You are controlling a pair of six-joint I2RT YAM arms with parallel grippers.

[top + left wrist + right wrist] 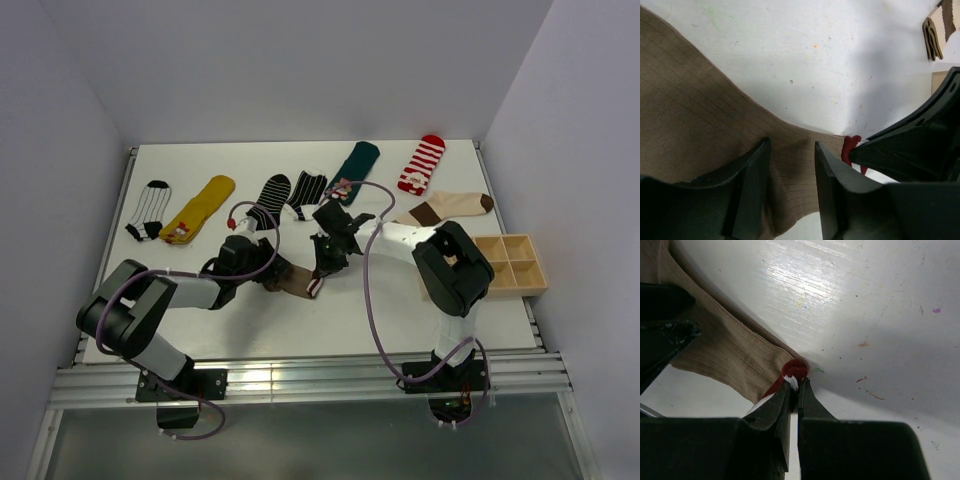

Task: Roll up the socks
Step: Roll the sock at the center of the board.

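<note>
Top external view: a flat row of knit socks lies along the far side of the white table [400,310]. From the left these are a striped sock [148,210] in black and white, a yellow sock [200,208], two black socks [268,198] with white lines, a green sock [356,160], a red-and-white sock [422,163] and a cream sock [445,208] with brown bands. A divided wooden tray [510,262] sits at the right edge. The brown sock [296,282] lies nearer the arms, at mid-table between the two grippers, and both partly cover it.

Left wrist view: the brown sock is a fine-ribbed, tan-brown fabric with a curved upper edge. It runs out of view at the left and bottom. The left gripper [791,145] has its black fingers [752,190] apart, one on each side of a strip of the ribbed fabric. Whether the pads press the fabric cannot be determined. At the right, a small red fold of the cuff shows against the tip of the right gripper [920,145].

Right wrist view: the right gripper is closed, with its fingers together and pinching the bunched red and white cuff of the brown sock. The cuff forms a small rounded knot above the fingertips. The rest of the sock extends up and to the left, where a dark, blurred part of the other arm hides it. The table surface is glossy and scuffed, with small coloured specks.
</note>
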